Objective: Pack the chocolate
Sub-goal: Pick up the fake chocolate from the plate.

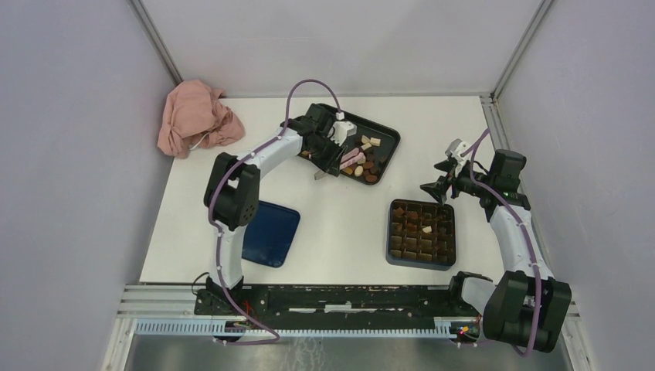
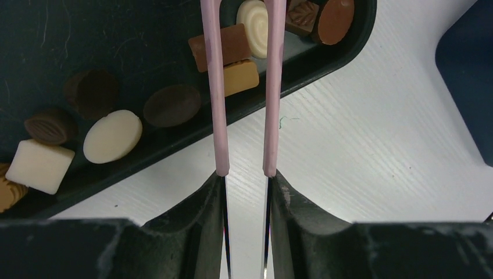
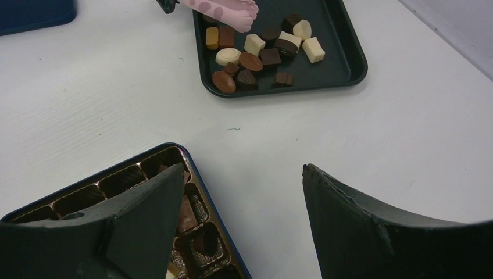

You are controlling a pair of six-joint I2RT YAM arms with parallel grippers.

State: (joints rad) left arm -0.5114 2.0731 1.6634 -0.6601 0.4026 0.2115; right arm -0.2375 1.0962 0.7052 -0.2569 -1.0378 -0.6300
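Several chocolates [image 1: 363,164], dark brown, tan and cream-white, lie in a black tray [image 1: 388,137] at the back centre. My left gripper [image 1: 332,158] is shut on pink tongs [image 1: 351,158], whose tips reach into the tray. In the left wrist view the gripper [image 2: 247,174] holds the tongs [image 2: 215,87] slightly open, with the arms on either side of a brown square piece [image 2: 229,46] and a white round piece [image 2: 256,20]. My right gripper [image 1: 439,178] is open and empty. It hovers above the far edge of the dark blue box [image 1: 391,232], and its jaws show wide apart in the right wrist view [image 3: 243,168].
The box [image 3: 125,180] has a brown grid insert with some cells filled. A dark blue lid [image 1: 270,234] lies at the front left beside the left arm. A pink cloth [image 1: 197,116] is bunched at the back left. White walls enclose the table.
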